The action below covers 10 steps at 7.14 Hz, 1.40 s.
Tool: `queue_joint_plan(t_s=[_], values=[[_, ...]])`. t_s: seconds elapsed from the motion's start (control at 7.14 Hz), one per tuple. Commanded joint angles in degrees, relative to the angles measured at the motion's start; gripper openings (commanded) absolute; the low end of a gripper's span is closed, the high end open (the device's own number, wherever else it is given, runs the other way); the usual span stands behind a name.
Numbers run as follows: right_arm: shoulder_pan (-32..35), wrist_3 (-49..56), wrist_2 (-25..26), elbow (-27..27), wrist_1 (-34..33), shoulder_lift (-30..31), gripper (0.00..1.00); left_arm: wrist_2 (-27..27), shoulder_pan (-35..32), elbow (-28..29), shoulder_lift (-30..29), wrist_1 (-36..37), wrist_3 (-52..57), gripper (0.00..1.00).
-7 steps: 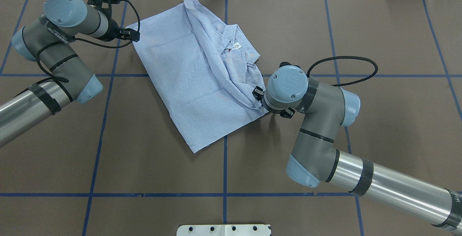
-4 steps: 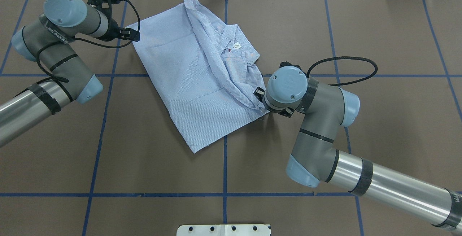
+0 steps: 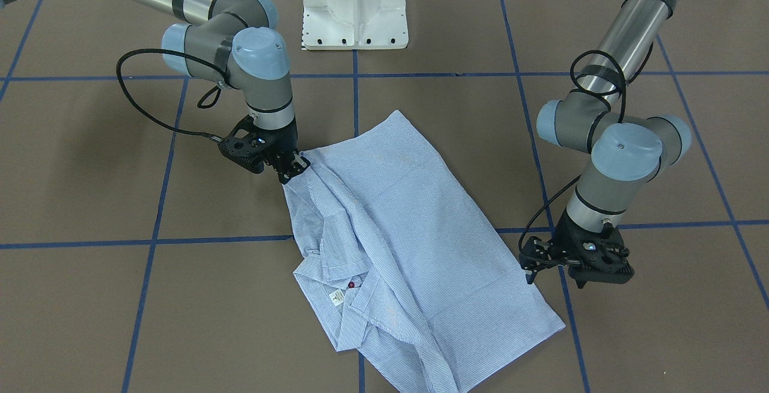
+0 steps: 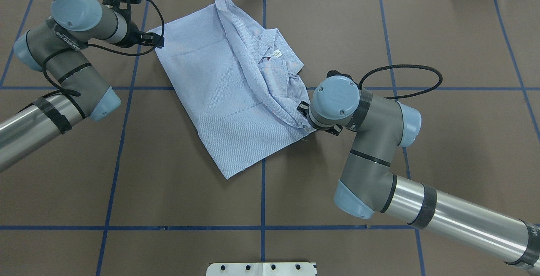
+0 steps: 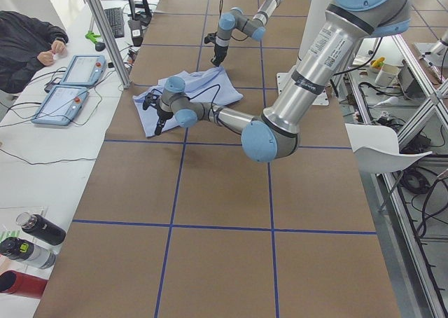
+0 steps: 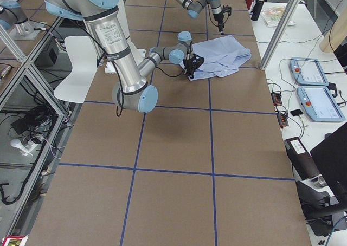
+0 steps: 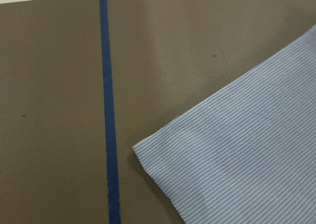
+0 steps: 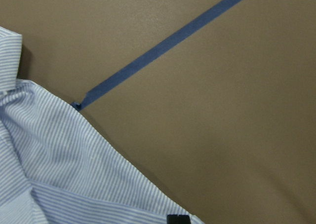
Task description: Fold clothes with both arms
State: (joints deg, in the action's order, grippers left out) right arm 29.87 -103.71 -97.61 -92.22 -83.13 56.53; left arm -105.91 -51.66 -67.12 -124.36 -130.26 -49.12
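Note:
The light-blue striped shirt [image 4: 219, 98] lies partly folded in the middle of the brown table, collar and neck label up; it also shows in the front-facing view [image 3: 408, 231]. My right gripper [image 3: 295, 170] is at the shirt's near right edge, shut on the fabric, and my wrist mostly hides it from overhead. The right wrist view shows that fabric [image 8: 59, 155] with a black fingertip on it. My left gripper [image 3: 550, 277] hangs open just off the shirt's far left corner [image 7: 247, 150] and holds nothing; it also shows overhead [image 4: 157, 41].
The white base pedestal [image 3: 354, 8] stands at the robot's side of the table. Blue tape lines [image 4: 263, 200] cross the brown surface. A person [image 5: 28, 38] and two tablets [image 5: 70, 87] are at a side table, with bottles [image 5: 28, 241] nearer the camera.
My right wrist has shifted slightly toward the shirt's edge. The left arm and the shirt have hardly moved.

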Motion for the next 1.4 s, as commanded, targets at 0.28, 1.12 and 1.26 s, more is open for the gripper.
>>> queue_joint_plan(t_s=[0.28, 1.12, 1.26], values=[[-0.2, 0.1, -0.3, -9.2, -5.3, 2.4, 0.0, 0.0, 0.1, -0.6, 0.0, 0.1, -0.4, 1.0], [1.1, 0.4, 0.2, -0.6, 4.8, 1.7, 0.62, -0.1, 0.1, -0.6, 0.1, 0.1, -0.3, 1.0], [1.0, -1.0, 0.1, -0.3, 4.8, 1.7, 0.6, -0.1, 0.1, -0.6, 0.5, 0.0, -0.2, 1.0]])
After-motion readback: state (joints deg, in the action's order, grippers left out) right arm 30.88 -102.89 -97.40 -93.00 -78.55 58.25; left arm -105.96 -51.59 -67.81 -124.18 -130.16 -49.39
